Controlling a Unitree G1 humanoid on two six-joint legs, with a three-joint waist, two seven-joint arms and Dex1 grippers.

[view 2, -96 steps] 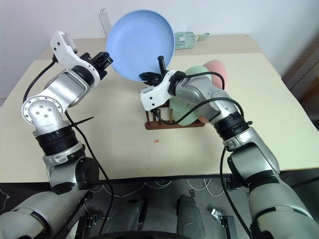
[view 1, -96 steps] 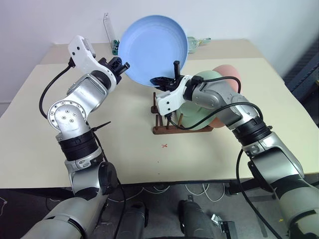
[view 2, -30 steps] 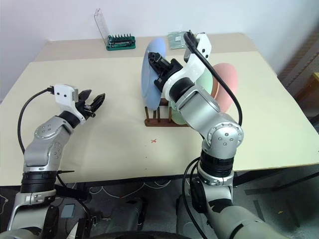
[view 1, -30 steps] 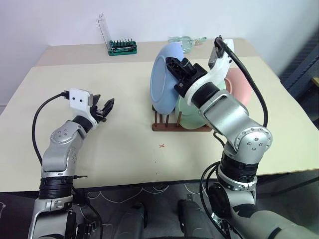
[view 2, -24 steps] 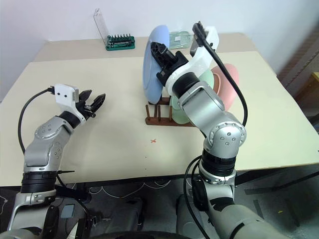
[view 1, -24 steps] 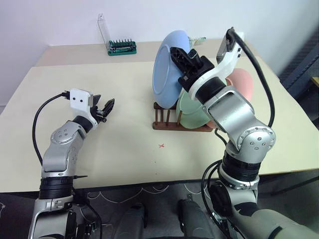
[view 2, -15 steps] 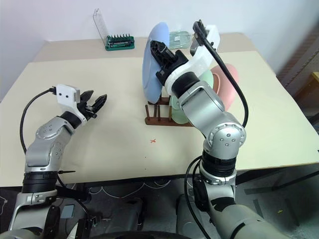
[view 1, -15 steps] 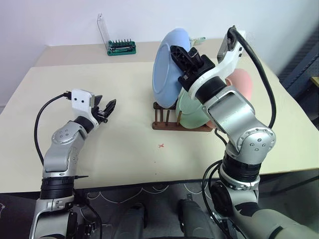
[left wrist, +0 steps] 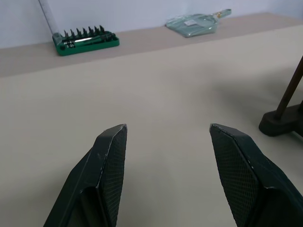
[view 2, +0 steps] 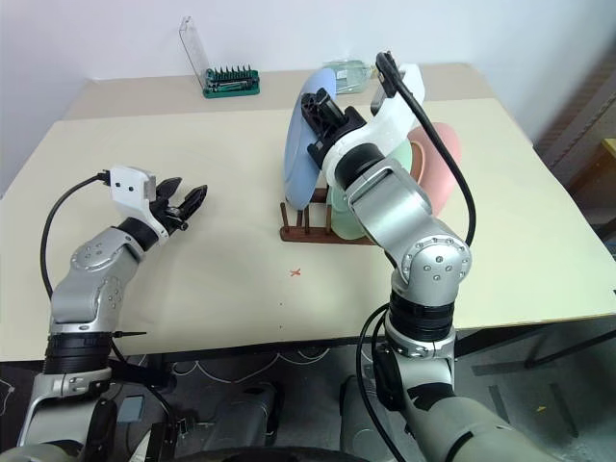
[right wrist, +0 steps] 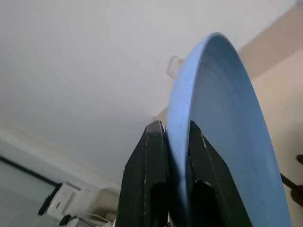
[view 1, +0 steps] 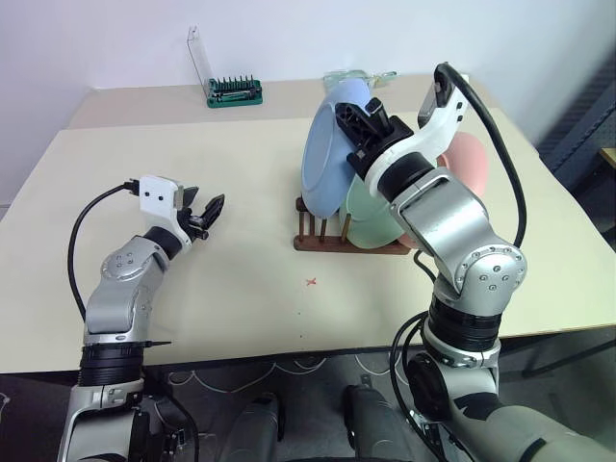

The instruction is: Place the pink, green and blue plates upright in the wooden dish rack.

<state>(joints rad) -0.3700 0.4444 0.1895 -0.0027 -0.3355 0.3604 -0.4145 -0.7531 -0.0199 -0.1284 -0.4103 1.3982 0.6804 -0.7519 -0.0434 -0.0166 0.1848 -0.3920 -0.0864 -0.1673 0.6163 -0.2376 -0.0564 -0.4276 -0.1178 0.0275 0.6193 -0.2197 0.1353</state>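
My right gripper (view 1: 358, 114) is shut on the top rim of the light blue plate (view 1: 327, 154), which stands nearly upright over the left end of the wooden dish rack (view 1: 332, 244). The plate's lower edge is down among the rack's left pegs; I cannot tell whether it rests there. In the right wrist view the fingers (right wrist: 154, 156) pinch the blue plate's rim (right wrist: 222, 118). The pale green plate (view 1: 371, 210) and, behind it, the pink plate (view 1: 470, 159) stand upright in the rack. My left gripper (view 1: 210, 207) hovers open and empty over the table, far left of the rack, its fingertips (left wrist: 113, 142) apart.
A green screwdriver-bit holder (view 1: 236, 91) with a clear lid stands at the table's far edge, and a clear plastic item (view 1: 364, 77) lies behind the blue plate. A small red cross (view 1: 311, 282) marks the table in front of the rack.
My right gripper has tipped the blue plate, so its top rim now leans more toward the green plate. The left arm has moved lower and its gripper has opened.
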